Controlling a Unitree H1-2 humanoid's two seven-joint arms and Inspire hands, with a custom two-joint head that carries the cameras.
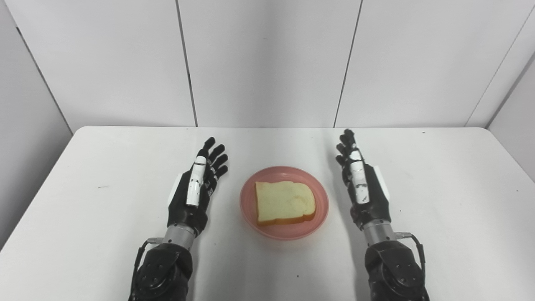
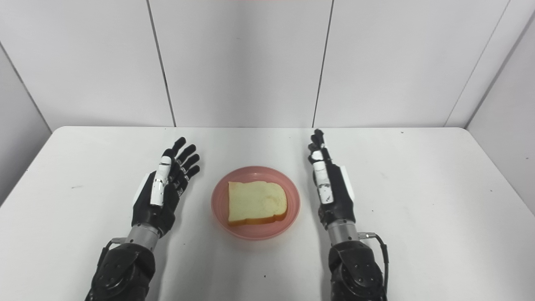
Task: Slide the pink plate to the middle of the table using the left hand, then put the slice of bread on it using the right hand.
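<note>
We see the slice of bread lying on the pink plate mid-tabletop; our left hand and right hand flank the plate, fingers apart, holding nothing.

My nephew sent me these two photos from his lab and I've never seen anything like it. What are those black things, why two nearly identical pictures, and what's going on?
The black things are a humanoid robot's two mechanical hands. Both pictures come from cameras side by side on its head, so they show one scene from slightly different spots. On the white table sits a round pink plate with a slice of white bread lying flat on it. The left hand and right hand rest on either side of the plate, fingers stretched out, holding nothing and touching neither plate nor bread.
</note>
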